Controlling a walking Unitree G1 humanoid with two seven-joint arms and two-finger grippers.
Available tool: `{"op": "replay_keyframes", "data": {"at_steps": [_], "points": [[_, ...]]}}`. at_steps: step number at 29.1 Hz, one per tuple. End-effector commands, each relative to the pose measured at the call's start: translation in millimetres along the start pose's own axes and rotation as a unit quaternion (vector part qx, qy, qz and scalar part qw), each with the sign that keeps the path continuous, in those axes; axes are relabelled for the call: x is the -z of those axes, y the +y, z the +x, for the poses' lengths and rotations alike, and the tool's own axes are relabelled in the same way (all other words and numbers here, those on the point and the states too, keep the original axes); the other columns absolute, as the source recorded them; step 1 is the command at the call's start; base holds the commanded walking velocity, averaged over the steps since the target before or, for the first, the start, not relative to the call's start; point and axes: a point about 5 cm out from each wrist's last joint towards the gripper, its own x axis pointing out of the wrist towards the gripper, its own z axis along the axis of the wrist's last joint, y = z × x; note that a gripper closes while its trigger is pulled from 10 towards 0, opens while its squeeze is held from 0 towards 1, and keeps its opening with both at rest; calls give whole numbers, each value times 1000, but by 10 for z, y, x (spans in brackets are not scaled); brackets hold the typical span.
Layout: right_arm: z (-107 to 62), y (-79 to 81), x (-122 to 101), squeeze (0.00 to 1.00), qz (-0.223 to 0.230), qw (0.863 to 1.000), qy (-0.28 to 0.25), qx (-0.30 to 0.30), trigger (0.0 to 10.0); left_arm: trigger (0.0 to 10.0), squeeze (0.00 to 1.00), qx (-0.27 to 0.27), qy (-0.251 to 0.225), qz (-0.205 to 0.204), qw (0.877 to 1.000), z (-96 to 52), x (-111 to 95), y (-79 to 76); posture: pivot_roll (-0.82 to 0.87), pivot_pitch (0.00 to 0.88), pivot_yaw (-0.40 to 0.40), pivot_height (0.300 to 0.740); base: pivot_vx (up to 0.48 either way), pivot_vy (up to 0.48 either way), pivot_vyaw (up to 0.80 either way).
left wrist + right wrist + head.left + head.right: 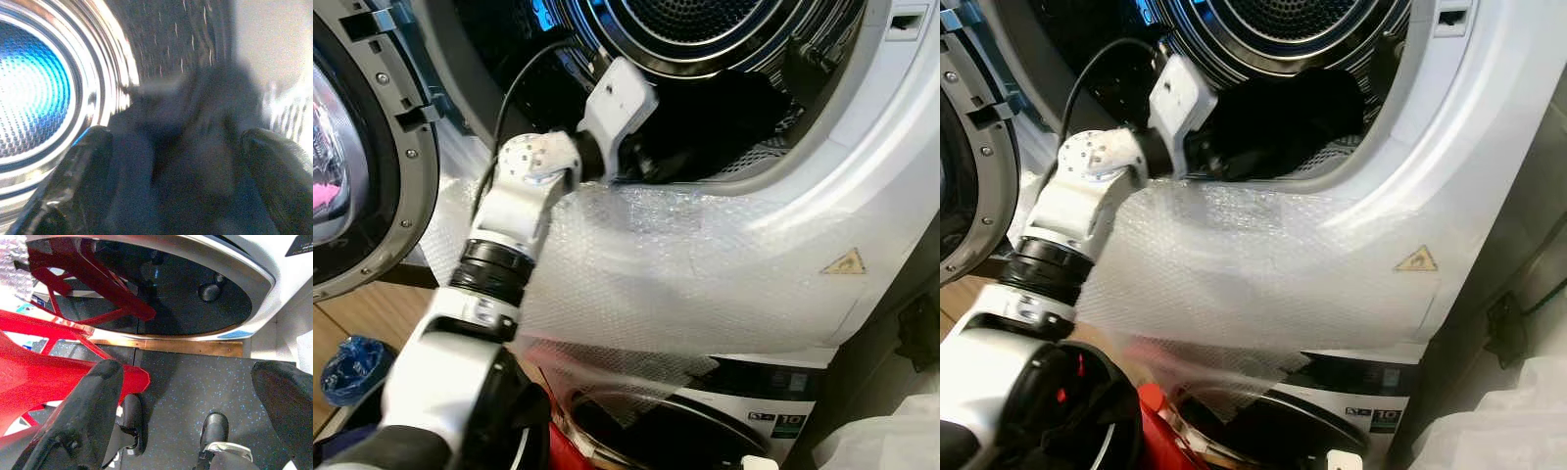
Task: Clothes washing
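**Left claw inside the upper drum**

White left arm reaches up from the foreground through the open port of the upper machine. Its left claw sits inside the drum, fingers spread around dark clothing piled at the drum's front lip. Bubble wrap covers the panel below the port. Right claw hangs open over speckled floor, beside a red frame with legs.

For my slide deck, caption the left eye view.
Left pincer reaching into the open drum toward dark laundry.
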Motion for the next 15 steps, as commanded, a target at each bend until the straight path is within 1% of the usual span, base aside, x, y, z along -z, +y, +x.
{"op": "replay_keyframes", "data": {"at_steps": [1,2,3,4,5,6,8,9,10,11,12,13,14,15], "points": [[-2,54,27,0,-1,1000,7,-8,10000,10000,1000,-36,-28,-30,999,-6,-59,-70,111,0,107,740,0,0,0],[-3,49,29,0,0,1000,6,-7,10000,10000,1000,-61,-48,-56,995,20,-91,-159,103,0,112,740,0,0,0],[-3,49,29,0,0,1000,6,-7,10000,10000,1000,-61,-48,-56,995,20,-91,-159,103,0,112,740,0,0,0],[-6,40,36,0,2,1000,6,-5,10000,10000,1000,-113,-75,-109,985,60,-130,-274,103,0,113,740,0,0,0],[-7,38,37,0,3,1000,6,-5,10000,10000,1000,-123,-79,-116,982,69,-137,-297,103,0,113,740,0,0,0],[-8,41,43,0,2,1000,7,-5,10000,10000,949,-155,-81,-125,977,82,-119,-354,108,0,112,740,0,0,0],[-8,43,45,0,2,1000,7,-5,10000,10000,949,-178,-77,-136,972,89,-95,-383,108,0,112,740,0,0,0],[-10,48,51,0,2,1000,8,-5,10000,10000,0,-219,-51,-125,966,77,-18,-411,105,0,113,740,0,0,0],[-10,47,54,0,3,1000,8,-5,10000,10000,0,-236,-44,-125,963,70,16,-430,103,0,112,740,0,0,0],[-11,43,56,0,4,1000,8,-4,10000,10000,0,-262,-34,-140,954,51,67,-461,102,0,111,740,0,0,0],[-11,43,56,0,4,1000,8,-4,10000,10000,0,-262,-34,-140,954,51,67,-461,102,0,111,740,0,0,0],[-11,48,55,0,4,1000,8,-5,10000,10000,0,-279,-38,-131,951,18,71,-451,100,0,110,740,0,0,0],[-10,51,54,0,4,1000,8,-5,10000,10000,0,-284,-41,-122,950,4,65,-440,100,0,110,740,0,0,0],[-10,51,54,0,4,1000,8,-5,10000,10000,0,-284,-41,-122,950,4,65,-440,100,0,110,740,0,0,0]]}}
